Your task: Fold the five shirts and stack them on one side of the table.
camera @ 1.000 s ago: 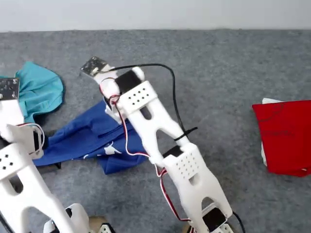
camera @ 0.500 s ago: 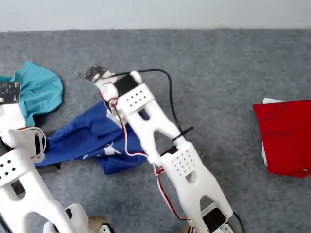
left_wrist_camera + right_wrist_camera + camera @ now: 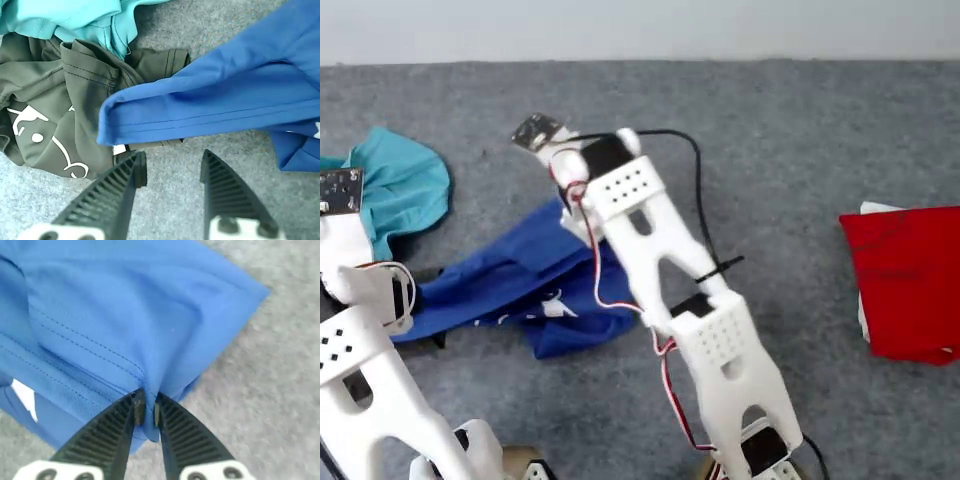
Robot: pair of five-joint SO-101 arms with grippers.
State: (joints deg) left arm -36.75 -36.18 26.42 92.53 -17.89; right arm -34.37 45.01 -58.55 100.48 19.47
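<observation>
The step in hand looks like spreading out the blue shirt (image 3: 500,285) so that it can be folded. The right claw (image 3: 146,412) is clenched on a pinch of its cloth, with the fabric bunching up between the closed tips and the rest of the shirt trailing away from it across the grey desk (image 3: 800,150). The left claw (image 3: 172,162) is released, its jaws apart and empty, and the shirt's stitched hem lies just ahead of it, near but not touched. Beyond that hem are a dark shirt (image 3: 45,125) with white print and a teal shirt (image 3: 405,185), both crumpled and unfolded. A red shirt (image 3: 910,280) lies folded well apart from both claws at the desk's far side, so most of the task appears to remain. The next move probably calls for the right claw to drag the blue shirt further away from the left claw, then let go and grip it anew. Compared with half a second ago, the right arm has moved slightly away from the left arm and the blue cloth has shifted a little with it, while the left arm has hardly moved.
</observation>
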